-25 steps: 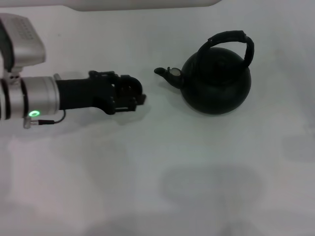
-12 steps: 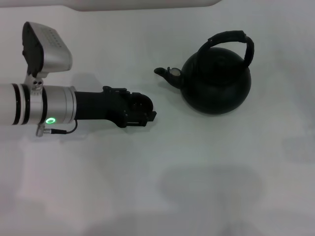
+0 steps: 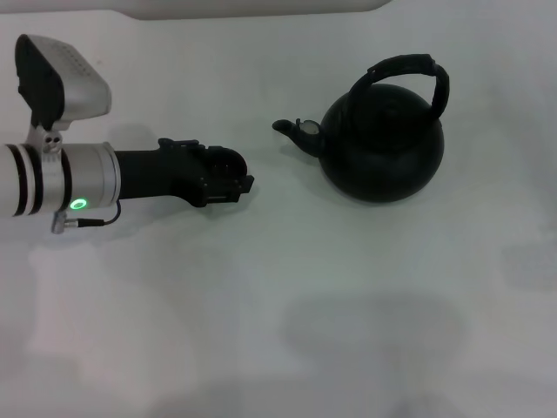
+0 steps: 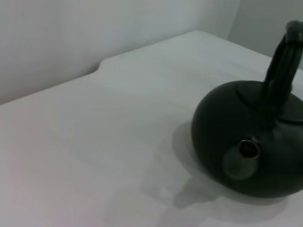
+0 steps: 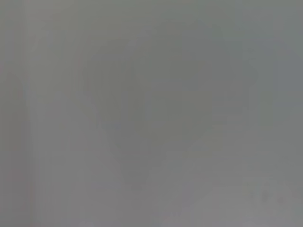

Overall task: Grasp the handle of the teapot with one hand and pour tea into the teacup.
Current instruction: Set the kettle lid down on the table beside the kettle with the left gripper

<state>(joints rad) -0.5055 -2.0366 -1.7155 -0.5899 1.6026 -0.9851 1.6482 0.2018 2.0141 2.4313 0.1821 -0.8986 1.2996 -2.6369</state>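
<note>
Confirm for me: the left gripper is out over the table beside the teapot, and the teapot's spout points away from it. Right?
Not quite. The left gripper is out over the table beside the teapot, apart from it, but the spout points toward the gripper, not away. The head view shows this; the left wrist view also looks straight at the spout's mouth.

— The teapot (image 3: 383, 152)?
— Matt black, smooth, faintly sheened; its handle (image 3: 409, 70) looks wrapped and rough.
— And the left claw (image 3: 235, 176)?
— Matt black, plastic-looking, on a brushed silver metal sleeve. The worktop (image 3: 305, 305) is smooth, pale, matt.
</note>
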